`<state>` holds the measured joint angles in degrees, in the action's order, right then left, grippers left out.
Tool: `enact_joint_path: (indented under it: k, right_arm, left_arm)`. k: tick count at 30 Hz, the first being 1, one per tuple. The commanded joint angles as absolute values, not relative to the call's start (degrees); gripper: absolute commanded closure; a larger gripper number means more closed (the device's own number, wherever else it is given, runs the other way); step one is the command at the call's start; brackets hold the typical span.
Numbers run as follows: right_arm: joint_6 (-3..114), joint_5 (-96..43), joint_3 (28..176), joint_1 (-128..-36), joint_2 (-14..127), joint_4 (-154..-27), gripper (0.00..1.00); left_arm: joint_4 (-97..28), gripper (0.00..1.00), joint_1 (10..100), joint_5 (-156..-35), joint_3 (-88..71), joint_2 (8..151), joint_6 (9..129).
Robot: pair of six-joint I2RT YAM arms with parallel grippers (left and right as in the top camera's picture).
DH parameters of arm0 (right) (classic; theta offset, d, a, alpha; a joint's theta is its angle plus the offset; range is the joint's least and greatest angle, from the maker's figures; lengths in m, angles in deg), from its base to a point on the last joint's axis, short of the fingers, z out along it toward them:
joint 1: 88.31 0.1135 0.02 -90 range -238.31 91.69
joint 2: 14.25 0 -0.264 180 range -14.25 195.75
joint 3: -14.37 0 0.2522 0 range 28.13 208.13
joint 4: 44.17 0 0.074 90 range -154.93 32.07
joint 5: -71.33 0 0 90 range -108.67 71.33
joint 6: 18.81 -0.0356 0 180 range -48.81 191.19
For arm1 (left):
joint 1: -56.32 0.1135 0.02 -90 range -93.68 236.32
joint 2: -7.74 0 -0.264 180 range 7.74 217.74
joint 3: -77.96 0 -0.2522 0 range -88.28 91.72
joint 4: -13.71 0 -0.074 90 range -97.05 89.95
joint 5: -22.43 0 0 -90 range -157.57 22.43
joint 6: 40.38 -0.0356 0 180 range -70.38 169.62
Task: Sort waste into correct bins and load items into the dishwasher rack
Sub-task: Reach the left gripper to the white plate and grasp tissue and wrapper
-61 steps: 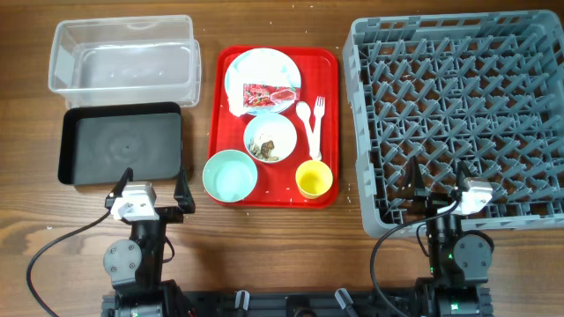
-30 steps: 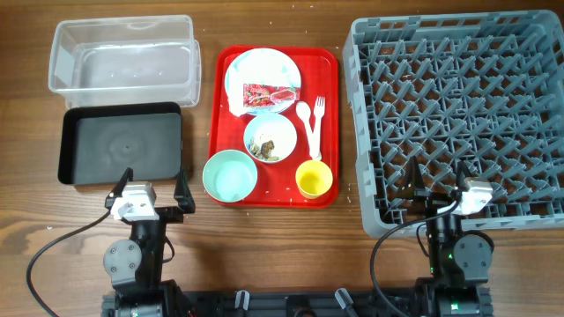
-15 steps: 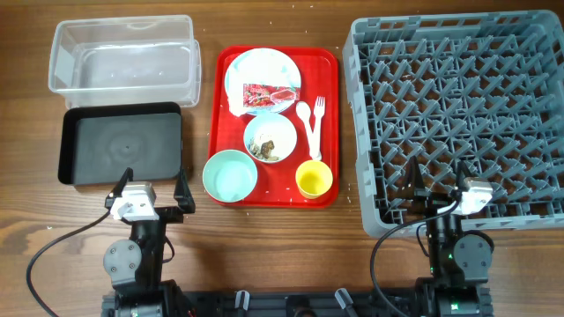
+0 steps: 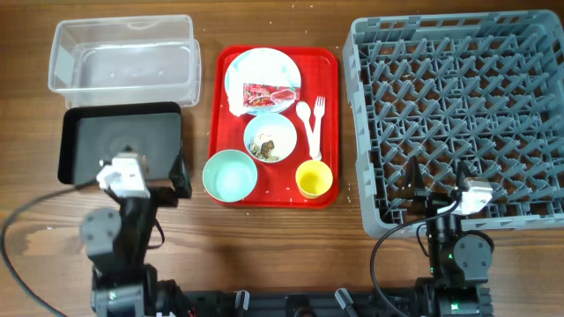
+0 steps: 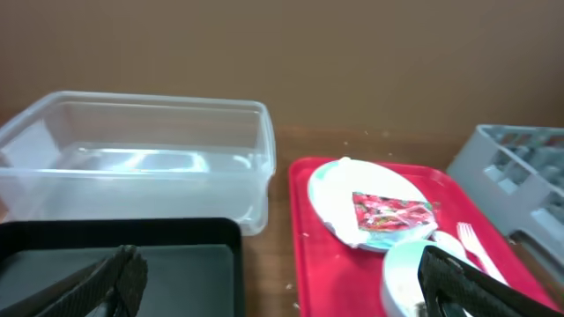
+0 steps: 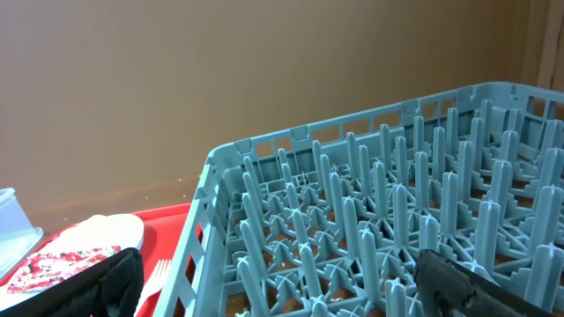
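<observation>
Nothing done yet: my left fingers and right fingers gape wide, empty, everything sits on the red tray, and the dishwasher rack, clear tub and, apparently, black tray are bare.

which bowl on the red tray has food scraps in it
The smaller bowl in the middle of the red tray; the larger bowl at its near-left corner is empty.
</observation>
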<state>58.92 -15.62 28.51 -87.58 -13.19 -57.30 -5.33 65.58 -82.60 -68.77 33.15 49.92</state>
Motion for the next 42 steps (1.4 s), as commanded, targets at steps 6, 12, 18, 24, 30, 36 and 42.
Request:
enact_joint_path:
  k: [6, 12, 18, 24, 30, 36, 42]
  right_arm:
    - [59.2, -14.9, 28.4, -87.2, -13.4, -57.2, 0.00]
    - [59.2, -14.9, 28.4, -87.2, -13.4, -57.2, 0.01]
    - [59.2, -14.9, 28.4, -87.2, -13.4, -57.2, 0.00]
    - [59.1, -14.9, 28.4, -87.2, -13.4, -57.2, 0.00]
    - [59.2, -14.9, 28.4, -87.2, -13.4, -57.2, 0.00]
    - [59.2, -14.9, 28.4, -87.2, -13.4, -57.2, 0.00]
    - [59.1, -14.9, 28.4, -87.2, -13.4, -57.2, 0.00]
  left_arm:
    - [-23.0, 0.00, 55.2, -83.0, -37.7, 62.8, 45.7]
    - [-42.8, 0.00, 46.0, -76.2, -10.2, 87.2, 45.8]
    - [-65.6, 0.00, 43.9, -77.5, 17.7, 111.7, 50.1]
    - [-59.3, 0.00, 41.1, -80.4, 20.3, 120.9, 49.9]
    - [-51.4, 0.00, 38.9, -76.6, 20.3, 127.9, 46.8]
    - [-49.7, 0.00, 38.1, -70.6, 20.3, 133.3, 44.5]
    - [-48.8, 0.00, 38.2, -70.7, 20.3, 138.5, 37.7]
